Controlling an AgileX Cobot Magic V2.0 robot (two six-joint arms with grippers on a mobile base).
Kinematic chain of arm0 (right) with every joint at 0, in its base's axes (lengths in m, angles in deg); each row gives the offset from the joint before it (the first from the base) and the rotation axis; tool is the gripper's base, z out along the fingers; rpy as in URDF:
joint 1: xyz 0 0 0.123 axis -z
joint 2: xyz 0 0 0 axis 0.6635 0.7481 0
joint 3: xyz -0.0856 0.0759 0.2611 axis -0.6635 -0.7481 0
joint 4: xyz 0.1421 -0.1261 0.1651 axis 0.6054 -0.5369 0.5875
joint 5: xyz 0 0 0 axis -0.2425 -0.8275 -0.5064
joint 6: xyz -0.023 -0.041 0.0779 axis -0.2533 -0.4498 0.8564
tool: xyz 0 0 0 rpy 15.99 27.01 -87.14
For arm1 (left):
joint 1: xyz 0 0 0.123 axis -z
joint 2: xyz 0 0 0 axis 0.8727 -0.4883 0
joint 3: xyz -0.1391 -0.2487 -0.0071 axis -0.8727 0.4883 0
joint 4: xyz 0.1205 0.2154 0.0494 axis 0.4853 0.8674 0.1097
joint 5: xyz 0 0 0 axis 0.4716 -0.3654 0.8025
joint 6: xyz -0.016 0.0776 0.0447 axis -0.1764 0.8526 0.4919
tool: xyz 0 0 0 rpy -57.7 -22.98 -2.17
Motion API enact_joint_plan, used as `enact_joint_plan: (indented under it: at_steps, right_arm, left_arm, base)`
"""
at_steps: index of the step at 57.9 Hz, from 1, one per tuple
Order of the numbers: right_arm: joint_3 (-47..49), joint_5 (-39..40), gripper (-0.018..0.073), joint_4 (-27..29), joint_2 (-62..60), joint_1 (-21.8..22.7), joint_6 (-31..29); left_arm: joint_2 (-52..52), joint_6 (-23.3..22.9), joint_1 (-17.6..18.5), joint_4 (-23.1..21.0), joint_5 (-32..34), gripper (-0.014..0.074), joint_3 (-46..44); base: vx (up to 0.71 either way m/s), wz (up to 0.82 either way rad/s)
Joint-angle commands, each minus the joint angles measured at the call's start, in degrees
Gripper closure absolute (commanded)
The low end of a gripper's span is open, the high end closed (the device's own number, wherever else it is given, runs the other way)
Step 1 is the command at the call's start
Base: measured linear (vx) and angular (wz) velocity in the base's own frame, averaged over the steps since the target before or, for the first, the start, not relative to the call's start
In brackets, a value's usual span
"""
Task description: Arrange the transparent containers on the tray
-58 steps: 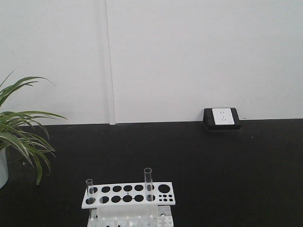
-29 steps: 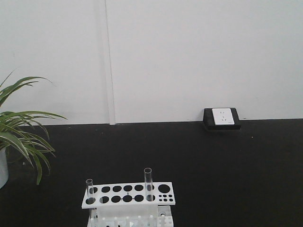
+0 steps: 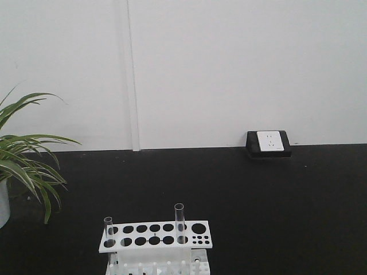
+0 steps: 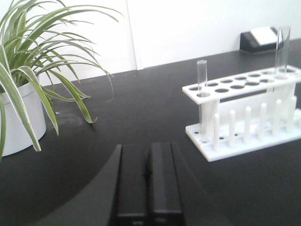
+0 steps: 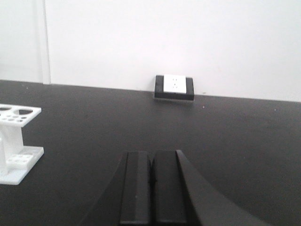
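Note:
Two clear test tubes stand upright in a white holed rack (image 3: 155, 236) at the bottom of the front view: a shorter tube (image 3: 108, 231) at its left end and a taller tube (image 3: 179, 222) right of centre. The left wrist view shows the shorter tube (image 4: 201, 101) and taller tube (image 4: 282, 45) in the rack (image 4: 244, 117), ahead and to the right of my left gripper (image 4: 148, 150), which is shut and empty. My right gripper (image 5: 151, 157) is shut and empty, with the rack's end (image 5: 14, 146) to its left. The yellow tray is out of view.
A potted spider plant (image 4: 28, 80) in a white pot stands left of the rack, also seen as the plant (image 3: 23, 166) in the front view. A black-and-white socket box (image 3: 268, 143) sits by the white wall. The table top is black.

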Motion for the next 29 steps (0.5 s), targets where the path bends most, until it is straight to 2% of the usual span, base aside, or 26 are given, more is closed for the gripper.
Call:
enact_joint_plan:
  at_steps: [1, 5, 11, 14, 17, 20, 24, 29]
  right_arm:
    - [-0.5, 6.7, 0.0571, -0.5, -0.4, 0.3, -0.7]
    - [-0.5, 9.9, 0.0571, 0.6, -0.4, 0.3, 0.5]
    - [-0.4, 14.3, 0.0571, 5.0, -0.4, 0.3, 5.0]
    - [0.7, 14.3, 0.0571, 5.7, -0.4, 0.3, 5.9]
    - [3.1, 13.0, 0.0571, 5.6, -0.4, 0.3, 5.9]
    - [6.4, 11.3, 0.0571, 5.4, -0.4, 0.3, 5.9]
    - [14.9, 8.9, 0.0571, 4.4, 1.3, 0.3, 5.6]
    - [24.3, 8.3, 0.0571, 2.1, 6.8, 0.3, 4.4]
  left_arm:
    - [1.3, -1.1, -0.1, -1.2, 5.8, 0.0603, 1.8]
    - [1.3, -1.1, -0.1, -1.2, 8.7, 0.0603, 1.7]
    - [1.3, -1.9, -0.1, -1.2, 17.7, 0.0603, 1.6]
    - [1.3, -2.2, -0.1, -1.2, 22.4, 0.0603, 1.1]
    - [1.3, -3.3, -0.1, -1.2, 24.0, 0.0603, -0.6]
    - [1.0, -4.7, -0.1, -1.2, 23.4, 0.0603, -4.1]
    - [-0.7, -7.2, -0.1, -1.2, 19.1, 0.0603, -12.3]
    - [-6.7, -4.3, -0.1, 1.5, 14.1, 0.0603, -23.8]
  base:
    - [0.00, 0.00]
    - [0.00, 0.00]
    - [0.00, 0.00]
    - [0.00, 0.00]
    - [0.00, 0.00]
    - [0.00, 0.00]
    - [0.00, 0.00]
    - [0.00, 0.00]
